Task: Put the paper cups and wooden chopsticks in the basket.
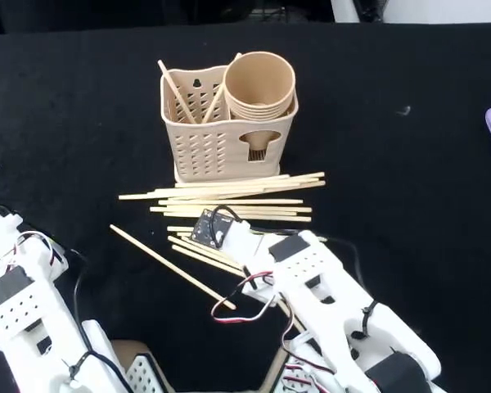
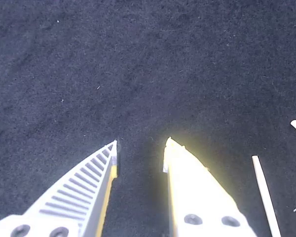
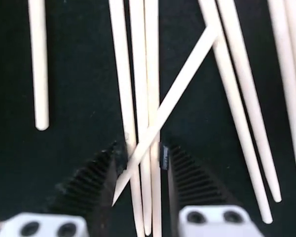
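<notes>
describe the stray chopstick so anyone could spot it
Find the beige basket on the black table; a pile of wooden chopsticks lies before it. The stray chopstick lies in front of that pile, slanting steeply while the rest run nearly crosswise.

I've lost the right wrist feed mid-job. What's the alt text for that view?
The right gripper is open over the black table, its jaws straddling a few wooden chopsticks lying side by side. One chopstick crosses them diagonally, and more lie loose on either side.
</notes>
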You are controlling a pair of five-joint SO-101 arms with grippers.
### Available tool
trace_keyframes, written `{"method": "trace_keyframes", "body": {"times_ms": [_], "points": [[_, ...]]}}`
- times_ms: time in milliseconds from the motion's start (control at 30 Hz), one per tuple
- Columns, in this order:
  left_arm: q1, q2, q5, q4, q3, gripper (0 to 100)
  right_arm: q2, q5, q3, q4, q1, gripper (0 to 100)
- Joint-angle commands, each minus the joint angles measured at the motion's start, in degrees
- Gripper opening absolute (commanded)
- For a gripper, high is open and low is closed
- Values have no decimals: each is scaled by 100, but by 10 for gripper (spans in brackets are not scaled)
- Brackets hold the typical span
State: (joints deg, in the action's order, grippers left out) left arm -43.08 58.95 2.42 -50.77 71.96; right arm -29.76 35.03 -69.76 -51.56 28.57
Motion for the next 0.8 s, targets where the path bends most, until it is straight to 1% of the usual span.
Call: {"method": "trace_keyframes", "body": {"times_ms": [0, 67, 200, 400, 600, 767], "points": [[75, 97, 35, -26, -215, 163, -207, -9, -4, 220, 79, 117], [75, 97, 35, -26, -215, 163, -251, -9, -4, 193, 70, 109], [75, 97, 35, -26, -215, 163, -251, -9, 154, 70, 70, 11], [75, 88, 35, -26, -215, 163, -251, -9, 725, -738, 70, 14], [75, 97, 35, -26, -215, 163, -251, -26, 734, -826, 88, 21], [75, 97, 35, -26, -215, 163, -251, -53, 716, -985, 97, 127]]}}
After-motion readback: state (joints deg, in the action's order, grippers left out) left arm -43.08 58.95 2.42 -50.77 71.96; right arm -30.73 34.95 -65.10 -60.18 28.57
